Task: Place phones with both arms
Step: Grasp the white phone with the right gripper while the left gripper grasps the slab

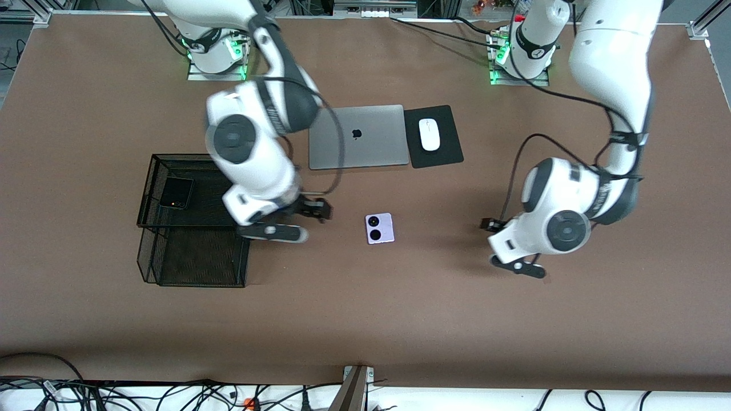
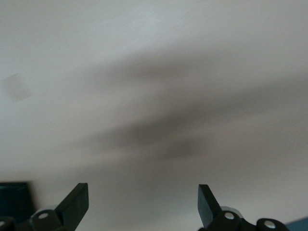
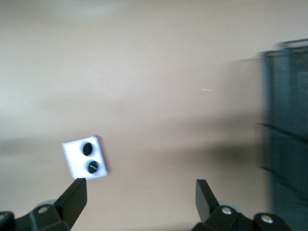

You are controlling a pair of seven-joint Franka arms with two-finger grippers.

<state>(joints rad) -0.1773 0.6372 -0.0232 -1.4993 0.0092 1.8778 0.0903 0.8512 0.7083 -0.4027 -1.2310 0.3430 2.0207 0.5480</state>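
Observation:
The lilac phone (image 1: pixel 379 228) with two round black lenses lies flat on the brown table, nearer the front camera than the laptop. It also shows in the right wrist view (image 3: pixel 85 157), just ahead of one fingertip. My right gripper (image 1: pixel 294 221) (image 3: pixel 142 192) is open and empty, high over the table between the mesh tray and the lilac phone. The squarish black folded phone (image 1: pixel 176 193) lies in the mesh tray's compartment farther from the front camera. My left gripper (image 1: pixel 503 246) (image 2: pixel 143 195) is open and empty over bare table toward the left arm's end. The longer black slab is partly in view beside the left gripper.
A black mesh tray (image 1: pixel 149 228) with two compartments stands toward the right arm's end and shows in the right wrist view (image 3: pixel 284 130). A closed silver laptop (image 1: pixel 357 137) and a white mouse (image 1: pixel 429 135) on a black pad (image 1: pixel 448 151) lie near the arms' bases.

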